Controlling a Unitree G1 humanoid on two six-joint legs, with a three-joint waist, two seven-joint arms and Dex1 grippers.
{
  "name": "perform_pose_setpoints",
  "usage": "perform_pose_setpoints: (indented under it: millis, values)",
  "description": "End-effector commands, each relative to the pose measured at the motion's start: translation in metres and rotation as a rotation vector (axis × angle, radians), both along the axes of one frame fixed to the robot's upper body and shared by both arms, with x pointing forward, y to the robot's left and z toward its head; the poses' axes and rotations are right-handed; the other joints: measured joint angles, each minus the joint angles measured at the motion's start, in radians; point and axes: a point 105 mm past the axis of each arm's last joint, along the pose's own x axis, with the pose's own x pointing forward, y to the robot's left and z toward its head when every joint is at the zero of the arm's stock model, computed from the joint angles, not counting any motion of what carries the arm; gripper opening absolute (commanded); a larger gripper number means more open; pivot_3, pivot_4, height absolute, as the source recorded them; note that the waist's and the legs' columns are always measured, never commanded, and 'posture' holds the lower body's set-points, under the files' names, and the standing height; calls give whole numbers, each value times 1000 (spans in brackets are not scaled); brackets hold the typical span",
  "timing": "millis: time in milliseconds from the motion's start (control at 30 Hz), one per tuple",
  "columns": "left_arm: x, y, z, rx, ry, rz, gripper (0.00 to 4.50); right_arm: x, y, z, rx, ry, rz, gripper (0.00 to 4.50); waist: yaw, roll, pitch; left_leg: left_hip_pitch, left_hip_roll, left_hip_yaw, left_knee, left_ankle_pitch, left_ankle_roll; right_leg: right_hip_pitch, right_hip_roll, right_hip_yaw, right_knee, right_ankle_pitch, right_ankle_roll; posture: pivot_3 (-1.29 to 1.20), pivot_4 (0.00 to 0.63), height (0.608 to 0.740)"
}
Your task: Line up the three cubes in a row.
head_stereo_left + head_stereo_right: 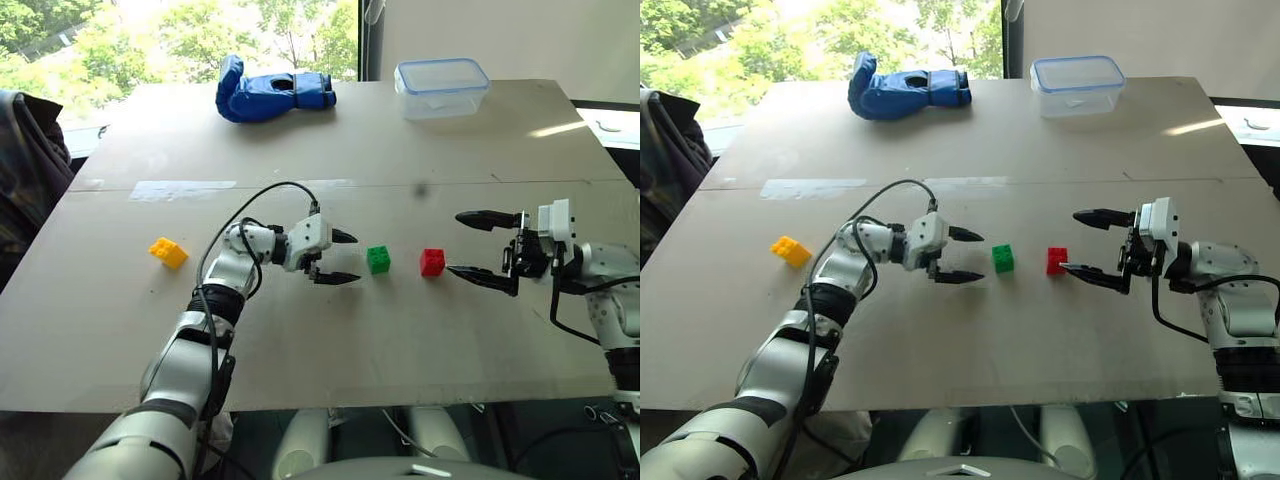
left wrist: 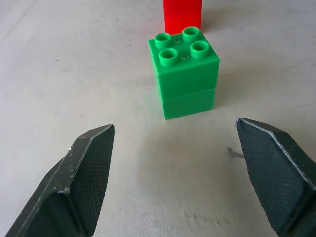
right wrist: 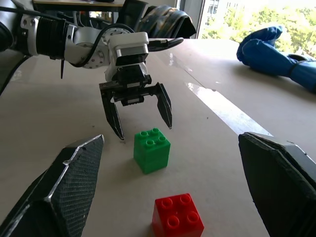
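On the table [image 1: 300, 350] the green cube [image 1: 378, 259] and the red cube [image 1: 432, 262] stand side by side near the middle, a small gap between them. The yellow cube [image 1: 168, 252] lies apart, far to the left. My left gripper [image 1: 356, 258] is open just left of the green cube, fingers apart and empty, not touching it. The left wrist view has the green cube [image 2: 185, 79] a little beyond the fingertips, the red cube [image 2: 182, 15] behind it. My right gripper [image 1: 454, 242] is wide open just right of the red cube, holding nothing.
A blue glove [image 1: 272, 92] lies at the table's far edge, and a clear plastic box [image 1: 441, 87] stands at the far right. Dark cloth [image 1: 25, 160] hangs beside the table's left side. A black cable [image 1: 262, 195] loops over my left forearm.
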Motion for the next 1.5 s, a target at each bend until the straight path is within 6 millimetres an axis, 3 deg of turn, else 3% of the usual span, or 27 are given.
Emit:
perform_pose_setpoints:
  millis: [33,133,233,367,500,633,800,900,1333,1500]
  values:
    - [-20,18,44,-187,-77,87,4013,-3,18,19,47,-40,59,4500,-1,0,0,0,0,0,0,0,0,0,0,0,0,0,0,0,150,740]
    - [-44,32,57,-264,-91,199,4013,-2,28,23,67,-33,92,4500,-11,0,0,-1,1,0,-1,0,0,-1,-3,1,-1,0,0,0,150,740]
    - [-54,49,68,-366,-134,434,4013,3,37,22,65,-33,102,4500,-7,0,0,-1,2,-1,-1,0,0,-1,-4,1,0,0,0,0,150,740]
    - [-68,90,74,-536,-224,930,4013,12,53,22,73,-42,130,4500,4,0,0,1,2,0,0,-2,3,0,-4,1,0,0,0,0,150,740]
    - [-85,147,59,-480,-323,1409,4013,15,67,26,88,-41,182,4500,13,0,0,1,2,0,-1,-1,2,-1,-4,1,0,0,0,0,150,740]
    - [-102,191,18,-346,-292,1788,4013,19,83,21,58,-34,196,4500,14,0,0,1,0,0,-2,-1,1,0,-2,0,0,0,0,0,150,740]
    - [-99,199,-2,-341,-233,1891,4013,23,85,17,48,-58,186,4500,20,-1,-1,0,-1,-1,-1,0,0,0,-3,-1,-1,0,0,0,150,740]
    - [-90,194,-9,-334,-191,1877,4013,24,85,14,50,-67,174,4500,17,-1,-1,0,-1,-2,-2,0,-1,0,-3,-2,-1,0,0,0,150,740]
    - [-38,195,-18,-343,-121,1947,4013,23,86,11,75,-83,163,4500,11,-1,-1,0,-1,-1,-2,0,-1,0,-3,-1,-1,0,0,0,150,740]
    - [-32,196,-21,-375,-94,1995,4013,22,88,14,87,-92,164,4500,12,-1,-1,0,-1,-1,-2,0,-1,0,-4,-1,-1,0,0,0,150,740]
